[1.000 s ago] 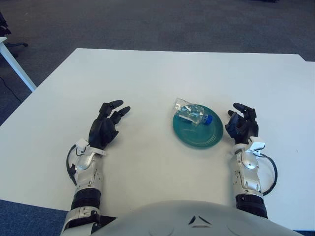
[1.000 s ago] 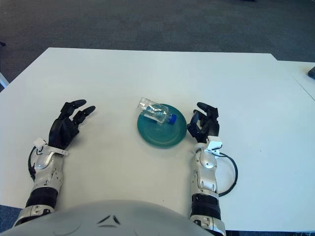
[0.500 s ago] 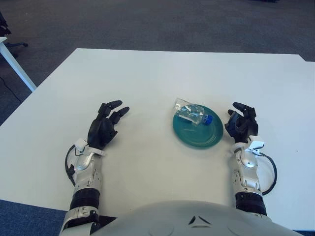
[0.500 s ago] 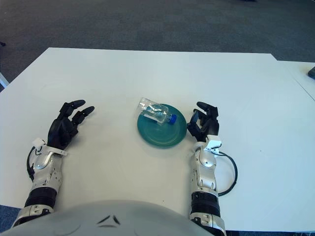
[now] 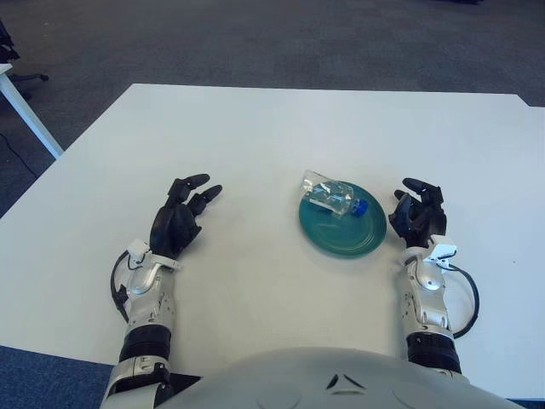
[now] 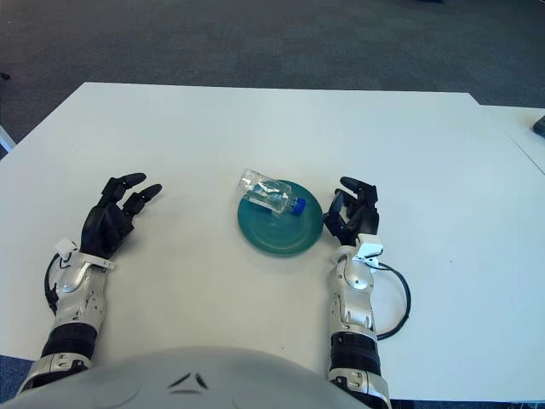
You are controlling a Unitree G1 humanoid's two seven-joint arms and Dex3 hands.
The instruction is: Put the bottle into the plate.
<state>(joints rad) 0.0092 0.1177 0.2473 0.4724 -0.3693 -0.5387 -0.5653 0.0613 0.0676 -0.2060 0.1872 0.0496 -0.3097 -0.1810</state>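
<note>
A clear plastic bottle (image 5: 332, 196) with a blue cap lies on its side on the far left part of a round teal plate (image 5: 345, 232); its base sticks out over the plate's rim. My right hand (image 5: 417, 213) hovers above the table just right of the plate, fingers loosely spread, holding nothing. My left hand (image 5: 180, 217) hovers open above the table well to the left of the plate, empty.
The white table (image 5: 281, 136) stretches out to the far edge. A black cable (image 5: 468, 298) loops beside my right wrist. Another white table's corner (image 5: 21, 102) shows at far left, over dark carpet.
My left hand has barely moved. The bottle, the plate and my right hand have not moved.
</note>
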